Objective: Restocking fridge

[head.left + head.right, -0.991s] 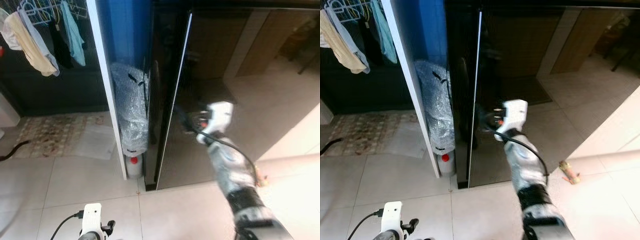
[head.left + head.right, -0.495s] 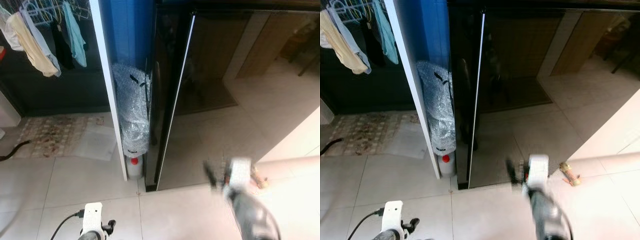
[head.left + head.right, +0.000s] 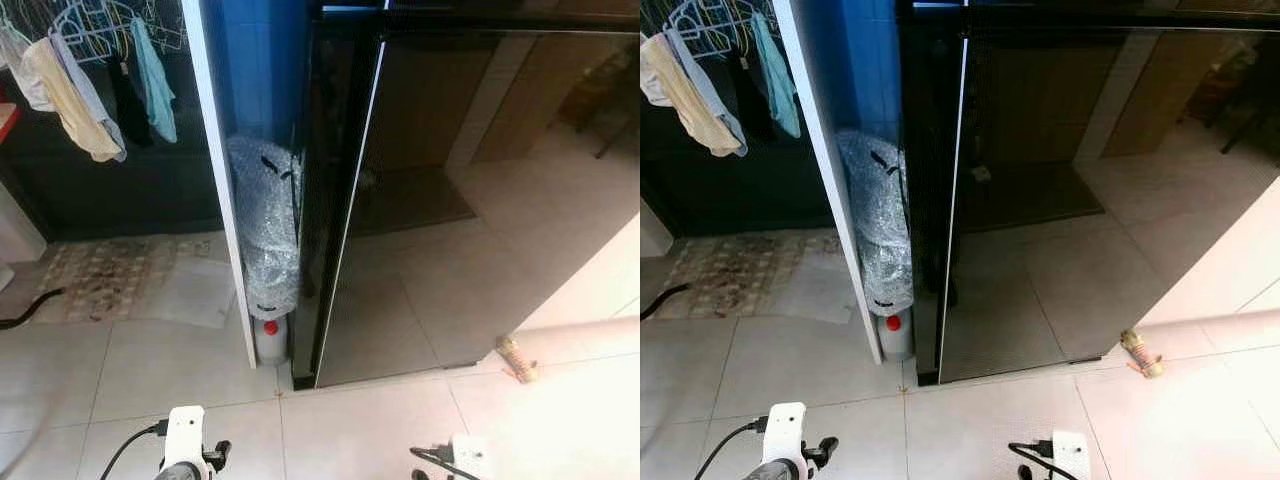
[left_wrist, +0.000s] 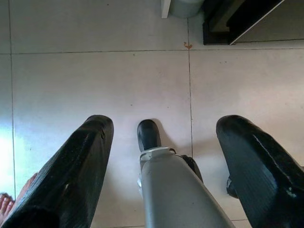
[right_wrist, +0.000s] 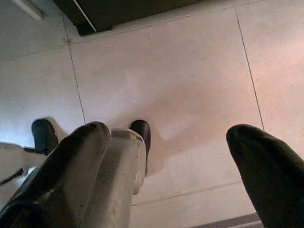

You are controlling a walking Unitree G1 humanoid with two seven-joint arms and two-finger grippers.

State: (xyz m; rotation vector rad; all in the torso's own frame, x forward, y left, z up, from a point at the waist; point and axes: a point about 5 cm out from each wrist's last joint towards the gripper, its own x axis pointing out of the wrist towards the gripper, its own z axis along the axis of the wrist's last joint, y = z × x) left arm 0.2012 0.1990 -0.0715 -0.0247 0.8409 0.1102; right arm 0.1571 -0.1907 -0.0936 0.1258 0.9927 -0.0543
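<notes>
the black fridge (image 3: 420, 200) stands shut before us, beside a bubble-wrapped bundle (image 3: 268, 230). our right gripper (image 5: 166, 156) has dropped from its door to hang spread wide and empty, like our left gripper (image 4: 161, 161); the door looks closed, maybe restocking done.

A home is shown here. A tall black fridge (image 3: 420, 200) with a shiny door is seen standing on pale floor tiles (image 3: 140, 370). Clothes (image 3: 75, 90) are hung on hangers to the left, above a patterned mat (image 3: 105, 280). A bundle in bubble wrap (image 3: 265, 230) and a bottle with a red cap (image 3: 270, 335) are tucked beside the fridge, behind a white post (image 3: 225, 190).
</notes>
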